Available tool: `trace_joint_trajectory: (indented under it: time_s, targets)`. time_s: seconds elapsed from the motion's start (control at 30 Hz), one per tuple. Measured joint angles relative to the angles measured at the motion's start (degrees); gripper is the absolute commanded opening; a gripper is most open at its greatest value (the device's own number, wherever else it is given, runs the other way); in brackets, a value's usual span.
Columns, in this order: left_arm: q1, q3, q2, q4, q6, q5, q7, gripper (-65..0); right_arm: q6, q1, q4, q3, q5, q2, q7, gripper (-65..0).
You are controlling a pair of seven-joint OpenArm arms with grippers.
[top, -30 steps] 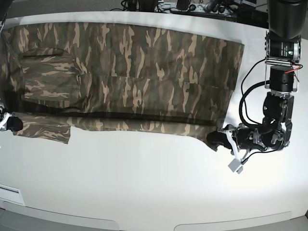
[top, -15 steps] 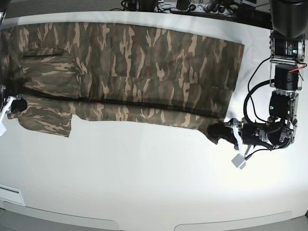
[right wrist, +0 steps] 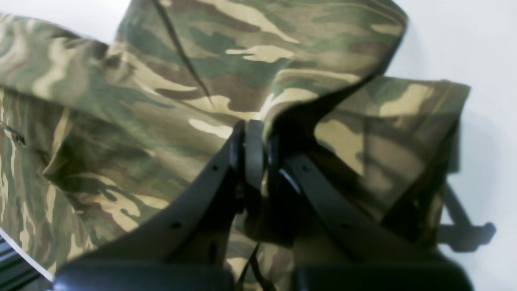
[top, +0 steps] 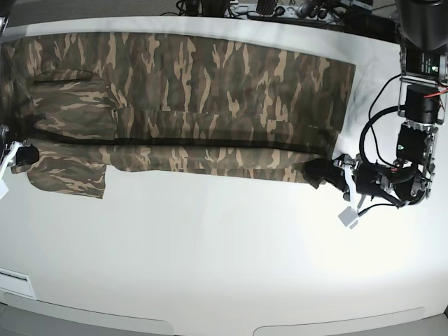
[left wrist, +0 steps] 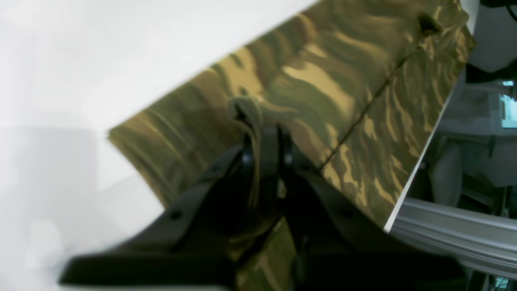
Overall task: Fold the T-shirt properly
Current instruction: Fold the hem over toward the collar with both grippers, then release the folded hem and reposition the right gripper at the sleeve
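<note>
camouflage t-shirt [top: 189, 105] spread across upper frame on white counter [top: 224, 259]. left end effector [top: 323, 171] and right end effector [top: 24, 155] clamped on its lower hem.

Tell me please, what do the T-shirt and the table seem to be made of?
The T-shirt: apparently a thin woven or knit cloth, matte, with printed camouflage; it creases and bunches softly where the left gripper pinches it. The table: a hard, smooth white board, perhaps laminate, slightly glossy since it shows soft reflections; the exact material is unclear.

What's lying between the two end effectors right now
In the base view, the lifted near edge of the T-shirt spans the whole stretch from the right end effector to the left end effector; both pinch it.
</note>
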Motion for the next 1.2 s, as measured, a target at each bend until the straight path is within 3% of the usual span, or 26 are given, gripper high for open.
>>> trace_joint_trajectory:
  time_s: [0.2, 0.43, 0.83, 0.87, 0.97, 1.03, 1.07, 1.2]
  targets:
    - [0.66, 0.04, -1.42, 0.07, 0.00, -0.87, -0.20, -65.0, 0.00, -0.11, 0.00, 0.00, 0.09, -0.02, 0.00, -65.0]
    - [5.53, 0.04, -0.26, 0.17, -0.04, -0.94, -0.31, -65.0, 0.00, -0.11, 0.00, 0.00, 0.39, -0.37, -0.59, -65.0]
    - [6.95, -0.07, -0.11, 0.26, -0.22, -1.27, -1.18, -65.0, -0.02, -0.11, 0.00, 0.00, 0.02, -0.79, -0.33, -65.0]
    - [6.95, -0.07, -0.11, 0.26, -0.22, -1.27, -1.31, -60.1, -0.02, -0.11, 0.00, 0.00, 0.02, -0.79, 0.48, -64.2]
    - [6.93, -0.07, -0.09, 0.37, -0.59, -2.40, -1.40, -38.3, -0.02, 1.07, 0.00, 0.00, 2.32, -0.81, 0.20, -41.9]
    - [6.78, -0.07, -0.09, 0.63, -0.79, -3.06, -1.57, -31.7, 0.00, 2.93, 0.00, 0.00, 3.17, -0.76, -1.33, -28.0]
    - [6.69, -0.09, 0.00, 0.68, -0.81, -2.93, -1.75, -31.8, 0.00, 3.91, 0.00, 0.00, 3.08, -0.55, -1.92, -25.3]
    - [6.99, -0.26, 0.02, 0.63, -0.83, -2.86, -2.14, -31.9, 0.00, 6.82, 0.00, 0.00, 2.97, 0.98, -2.49, -25.1]
